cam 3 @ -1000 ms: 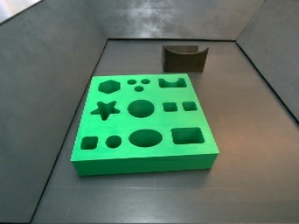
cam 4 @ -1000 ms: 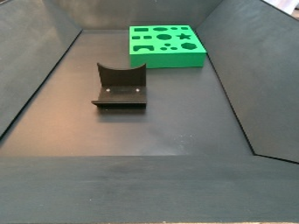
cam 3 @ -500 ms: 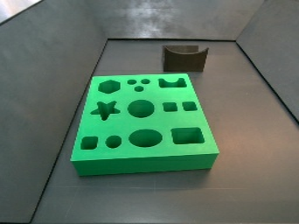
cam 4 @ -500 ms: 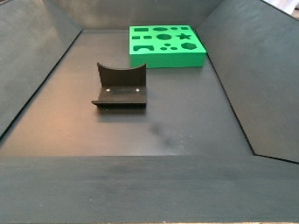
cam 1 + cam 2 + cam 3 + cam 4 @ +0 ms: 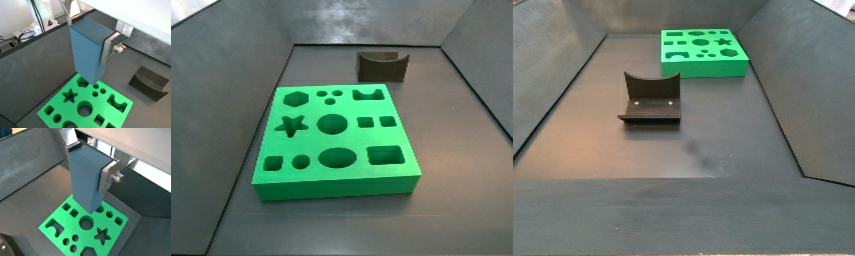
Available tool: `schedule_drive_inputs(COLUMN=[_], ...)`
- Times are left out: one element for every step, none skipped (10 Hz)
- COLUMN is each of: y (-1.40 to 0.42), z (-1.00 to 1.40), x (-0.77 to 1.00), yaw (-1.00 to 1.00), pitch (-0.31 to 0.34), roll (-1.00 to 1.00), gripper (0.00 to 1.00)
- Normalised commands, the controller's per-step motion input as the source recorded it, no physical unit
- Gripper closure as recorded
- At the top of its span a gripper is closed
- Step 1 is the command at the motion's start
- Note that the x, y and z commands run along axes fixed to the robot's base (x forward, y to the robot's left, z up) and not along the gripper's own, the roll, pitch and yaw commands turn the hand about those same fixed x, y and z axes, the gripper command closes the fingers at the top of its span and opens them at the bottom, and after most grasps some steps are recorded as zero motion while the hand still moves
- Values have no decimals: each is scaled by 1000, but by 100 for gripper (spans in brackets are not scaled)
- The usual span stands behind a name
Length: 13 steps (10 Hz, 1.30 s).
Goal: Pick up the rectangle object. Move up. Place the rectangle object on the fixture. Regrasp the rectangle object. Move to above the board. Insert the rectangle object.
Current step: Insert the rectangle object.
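Pincer was seen clamped on the block, high above the board; lowering into the rectangular hole was judged next.

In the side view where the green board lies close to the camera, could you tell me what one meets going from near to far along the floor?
Near to far: the board → the fixture. The gripper, holding the rectangle object, appears only in the wrist views, above the board.

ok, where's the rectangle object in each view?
Wrist view: rectangle object clamped upright in the end effector, high above the board.
Wrist view: rectangle object held the same way, over the board.
Side view: not in it.
Side view: not in it.
Shared landmark: the board's star cutout.
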Motion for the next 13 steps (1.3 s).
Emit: schedule_drive_inputs(y=[-103,-120,-126,-129,-151,-169,-243,-283,-286,-271,-260,-283,-294], z=[-157,-234,-240,-231,-269,-326,-334,-340,-314,-357,-369,-374,-397], x=[191,300,386,357,351,289,260,214,226,197,166,126,126], yaw=[3,43,94,103,111,149,209,251,249,243,231,237,231], pitch=[-44,-26,-13,-31,-41,-54,-47,-56,-51,-63,-74,-93,-100], roll=[-56,-29,-9,-27,-19,0,9,24,14,20,64,69,70], gripper=[100,100,100,100,100,100,100,100,100,100,100,100,100])
